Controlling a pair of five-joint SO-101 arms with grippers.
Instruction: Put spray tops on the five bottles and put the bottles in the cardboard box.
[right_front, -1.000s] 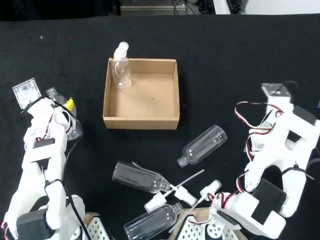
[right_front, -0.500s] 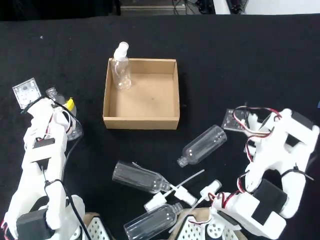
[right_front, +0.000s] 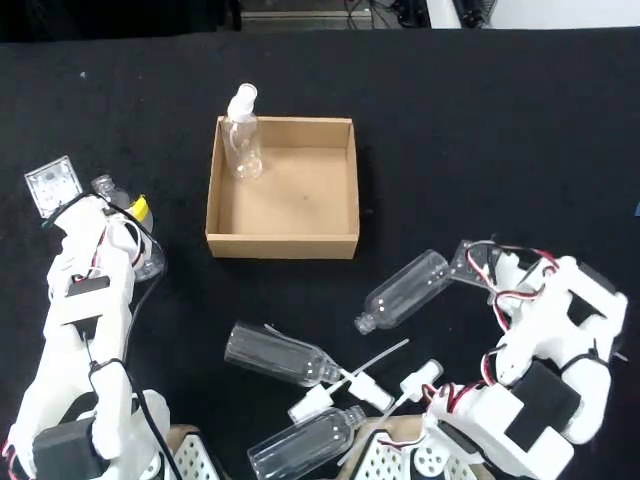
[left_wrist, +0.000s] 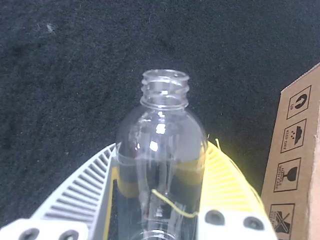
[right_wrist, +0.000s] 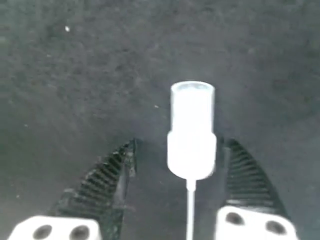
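My left gripper (left_wrist: 164, 150) is shut on a clear bottle (left_wrist: 165, 100) with a bare, uncapped neck; from above, this gripper (right_front: 130, 215) is left of the cardboard box (right_front: 282, 245). A capped bottle (right_front: 243, 140) stands in the box's far left corner. My right gripper (right_wrist: 180, 149) is open just above the cloth, and a white spray top (right_wrist: 192, 135) lies between its fingers, tube toward the wrist. The right arm (right_front: 545, 310) is folded low beside a lying bottle (right_front: 405, 290).
Two more uncapped bottles (right_front: 280, 355) (right_front: 305, 440) lie near the front edge. Loose spray tops (right_front: 372, 390) (right_front: 312, 400) (right_front: 422, 376) with thin tubes lie among them. The box wall (left_wrist: 295, 165) is close beside the held bottle. Black cloth covers the table.
The right arm has swung down and to the left, toward the lying bottle. The left arm and its bottle have not moved.
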